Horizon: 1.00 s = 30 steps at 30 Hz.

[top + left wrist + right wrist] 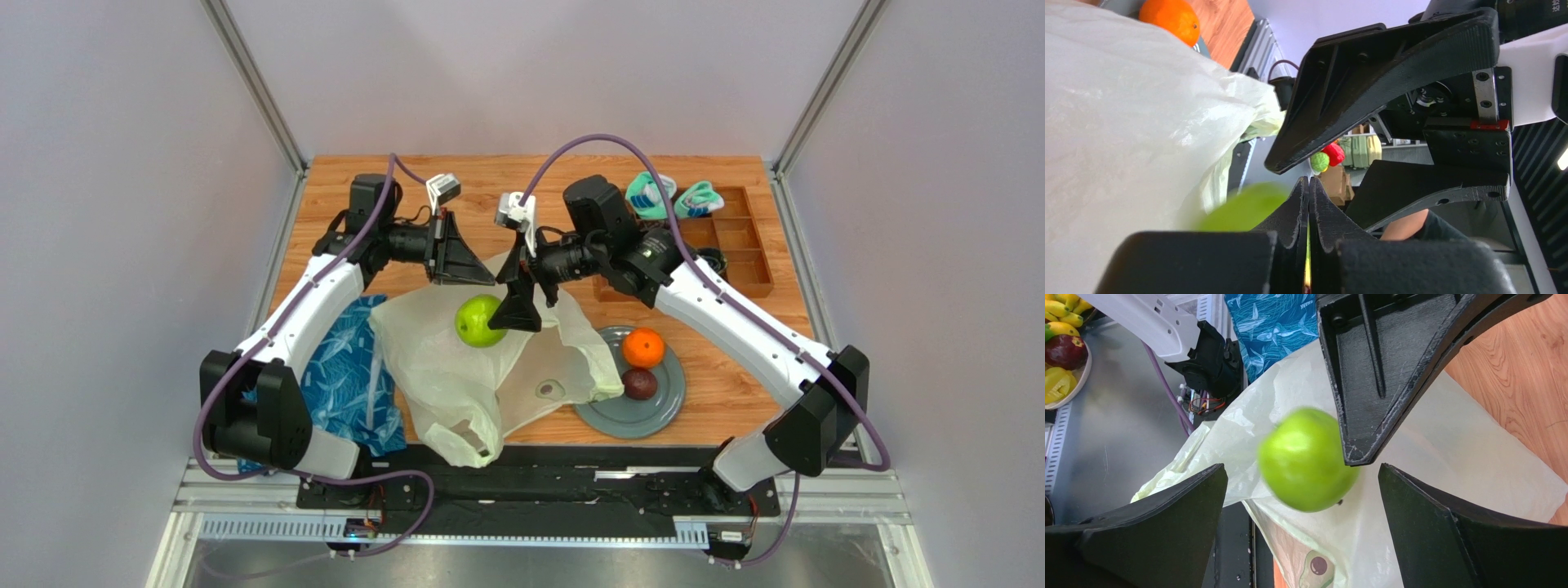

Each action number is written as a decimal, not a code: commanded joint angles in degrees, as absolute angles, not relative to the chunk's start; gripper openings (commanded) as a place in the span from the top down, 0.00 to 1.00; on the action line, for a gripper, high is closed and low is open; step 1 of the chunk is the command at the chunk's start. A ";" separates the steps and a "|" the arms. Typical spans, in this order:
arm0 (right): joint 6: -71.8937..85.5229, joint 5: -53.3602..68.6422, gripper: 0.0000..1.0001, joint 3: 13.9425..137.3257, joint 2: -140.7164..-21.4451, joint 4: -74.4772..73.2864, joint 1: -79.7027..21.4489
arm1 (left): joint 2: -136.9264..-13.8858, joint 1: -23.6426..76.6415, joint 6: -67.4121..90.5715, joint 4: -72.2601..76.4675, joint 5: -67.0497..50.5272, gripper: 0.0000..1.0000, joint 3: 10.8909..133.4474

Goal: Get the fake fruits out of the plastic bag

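A glossy green apple (478,321) is in mid-air above the pale yellow-green plastic bag (429,368), and it looks blurred in the right wrist view (1306,459). My right gripper (513,312) stands open just right of it, a finger on each side of the apple (1303,468). My left gripper (488,284) is shut, its tip (1352,456) above the bag beside the apple. No bag film shows between its tips (1309,184). An orange (643,348) and a dark brown-purple fruit (639,384) sit on a grey plate (613,423).
A blue patterned bag (350,368) lies under the plastic bag's left side. A wooden compartment tray (736,245) holds rolled teal-and-white socks (672,194) at the back right. The two grippers stand close together over the bag.
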State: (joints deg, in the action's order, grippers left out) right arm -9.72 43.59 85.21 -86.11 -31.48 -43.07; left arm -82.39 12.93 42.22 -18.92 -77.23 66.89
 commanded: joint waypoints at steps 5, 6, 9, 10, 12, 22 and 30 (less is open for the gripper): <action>-4.05 43.77 0.06 86.57 -87.97 -26.19 -42.98 | -81.91 12.66 45.09 -14.95 -79.36 1.00 69.87; -4.57 43.33 0.07 86.75 -88.50 -27.24 -42.89 | -82.00 12.57 45.00 -15.03 -79.37 1.00 70.05; -9.73 41.50 0.07 85.87 -88.16 -29.96 -42.80 | -81.48 10.73 43.34 -17.83 -77.71 0.93 70.40; -10.80 40.96 0.07 85.17 -87.81 -30.49 -42.72 | -81.13 10.03 40.37 -21.32 -76.83 0.79 70.49; -12.47 40.69 0.08 83.41 -86.93 -31.37 -42.63 | -80.25 7.75 36.76 -25.82 -73.85 0.70 70.66; -23.72 39.83 0.27 83.59 -94.65 -42.09 -44.29 | -77.52 3.78 33.40 -30.94 -71.99 0.43 69.96; -16.71 29.46 0.38 78.14 -98.08 -37.01 -51.50 | -69.09 2.73 32.08 -31.38 -70.66 0.42 64.52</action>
State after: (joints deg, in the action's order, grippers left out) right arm -19.33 34.61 79.07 -97.84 -40.14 -48.21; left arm -74.35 3.57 33.89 -30.98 -70.83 67.09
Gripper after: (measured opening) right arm 0.621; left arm 0.579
